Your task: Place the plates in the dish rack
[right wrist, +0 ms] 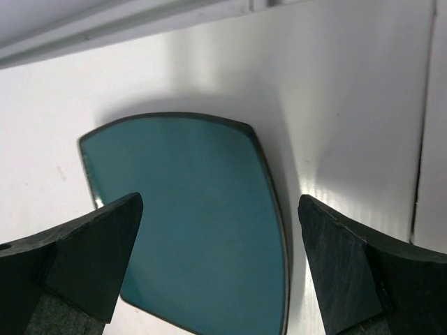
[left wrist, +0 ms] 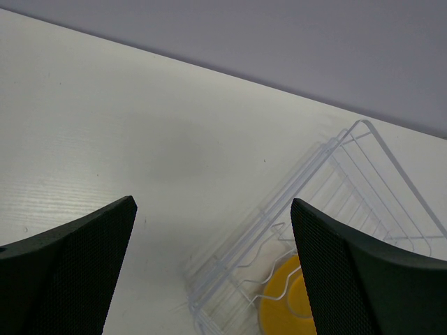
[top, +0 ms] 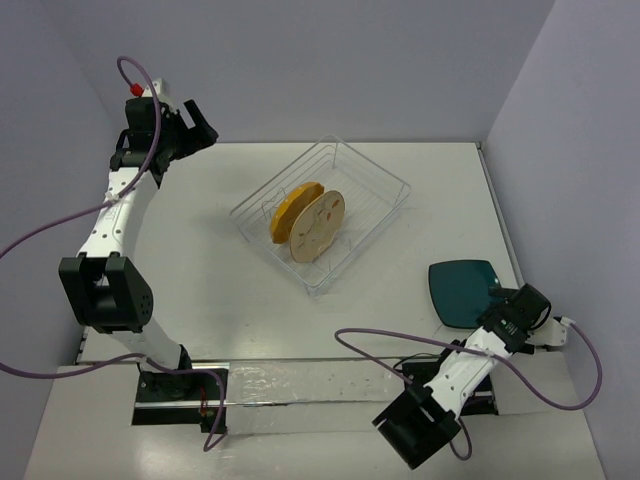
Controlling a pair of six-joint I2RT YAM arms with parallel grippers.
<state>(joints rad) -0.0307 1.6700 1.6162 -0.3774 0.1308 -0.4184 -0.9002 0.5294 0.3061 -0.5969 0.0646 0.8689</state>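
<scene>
The dish rack (top: 372,162) sits slantwise at mid-table. Inside it an orange-yellow plate (top: 287,212) and a beige patterned plate (top: 318,225) stand on edge side by side. A dark teal rounded-square plate (top: 462,290) lies flat on the table to the right. My right gripper (top: 497,297) hovers open over the teal plate's near right edge, with the plate (right wrist: 188,209) filling the space between its fingers (right wrist: 77,258). My left gripper (top: 205,128) is open and raised at the far left, empty, looking down on the rack's corner (left wrist: 349,181) and the orange plate (left wrist: 283,300).
Grey walls close in the table at the back and both sides. A seam along the table's right edge (right wrist: 419,139) runs close to the teal plate. A metal rail (top: 300,385) and purple cables (top: 370,345) cross the near edge by the arm bases.
</scene>
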